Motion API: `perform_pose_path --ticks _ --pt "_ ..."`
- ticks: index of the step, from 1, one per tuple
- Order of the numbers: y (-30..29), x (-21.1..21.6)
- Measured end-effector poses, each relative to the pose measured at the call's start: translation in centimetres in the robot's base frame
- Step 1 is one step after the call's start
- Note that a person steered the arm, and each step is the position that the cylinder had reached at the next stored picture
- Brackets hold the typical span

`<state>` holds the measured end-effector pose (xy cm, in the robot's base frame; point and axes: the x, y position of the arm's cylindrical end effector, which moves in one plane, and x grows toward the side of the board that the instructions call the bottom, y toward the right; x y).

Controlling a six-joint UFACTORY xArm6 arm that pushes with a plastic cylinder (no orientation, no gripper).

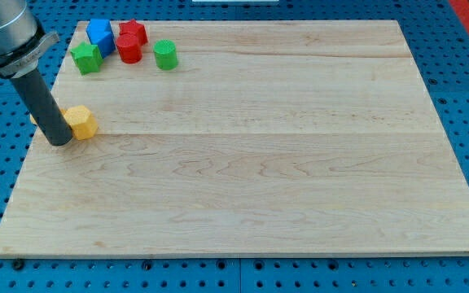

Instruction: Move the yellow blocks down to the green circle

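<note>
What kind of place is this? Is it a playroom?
More likely a robot lab bench. A wooden board lies on a blue table full of holes, and my tip touches a yellow block, with other coloured blocks nearby.

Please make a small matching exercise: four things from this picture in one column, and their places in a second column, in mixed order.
Things:
1. yellow block
2. green cylinder
3. green block
4. my tip

Places:
A. leftmost of the group at the view's top
B. rightmost of that group
C. below the group, near the board's left edge
D. touching the yellow block on its left side

Pairs: 1-C, 2-B, 3-A, 4-D
</note>
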<state>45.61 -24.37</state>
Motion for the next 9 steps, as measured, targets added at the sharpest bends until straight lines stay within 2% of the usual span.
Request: perform_pose_path --ticks 1,2,3,4,5,7,8,9 --pt "0.0 0.0" --pt "-0.1 3.8" --pt "-5.8 5.8" --pt "-5.9 4.0" --pt "-4.1 -2.7" --pt "-6.1 -8.3" --pt "-0.5 -9.4" --pt "3.7 -5.5"
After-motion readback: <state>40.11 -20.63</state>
